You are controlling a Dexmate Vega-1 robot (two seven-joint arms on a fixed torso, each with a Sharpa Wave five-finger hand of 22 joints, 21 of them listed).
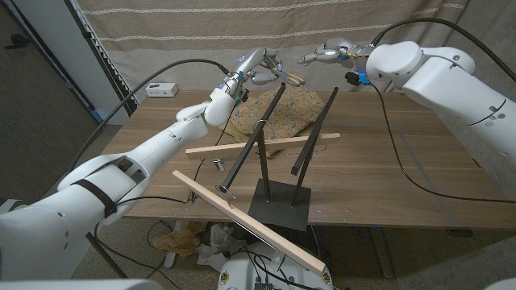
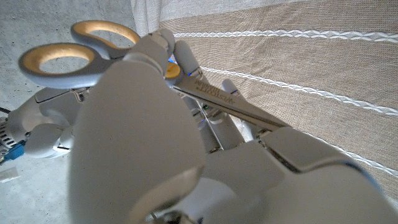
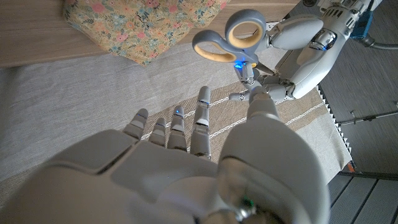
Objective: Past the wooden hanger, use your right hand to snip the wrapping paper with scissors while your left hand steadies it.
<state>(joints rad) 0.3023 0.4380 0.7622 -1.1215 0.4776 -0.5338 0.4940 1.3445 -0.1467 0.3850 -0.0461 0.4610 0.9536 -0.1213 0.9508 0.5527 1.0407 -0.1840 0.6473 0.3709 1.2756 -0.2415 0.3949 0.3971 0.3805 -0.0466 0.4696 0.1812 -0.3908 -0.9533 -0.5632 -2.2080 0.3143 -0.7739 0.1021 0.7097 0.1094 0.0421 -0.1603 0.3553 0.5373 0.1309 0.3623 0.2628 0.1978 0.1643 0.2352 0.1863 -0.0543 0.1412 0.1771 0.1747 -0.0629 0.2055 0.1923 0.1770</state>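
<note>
My left hand (image 1: 256, 71) is raised over the table's far side and grips the scissors (image 1: 288, 76) by the blades, with the grey, yellow-lined handles pointing toward my right hand (image 1: 321, 55). The right hand hovers just beyond the handles, fingers spread and holding nothing. In the left wrist view the scissors (image 2: 87, 46) stick out past my left hand (image 2: 143, 130). The right wrist view has the scissors (image 3: 229, 38) held by the left hand (image 3: 301, 43) just ahead of my open right hand (image 3: 205, 162). The floral wrapping paper (image 1: 284, 114) lies crumpled on the table below both hands, and it shows again as paper (image 3: 143, 25).
A rack with a black base (image 1: 278, 208), slanted black rods (image 1: 262, 145) and two wooden slats (image 1: 242, 147) stands between me and the paper. A small metal cylinder (image 1: 218, 166) lies near it. A white box (image 1: 161, 90) sits at the far left corner. A striped curtain hangs behind.
</note>
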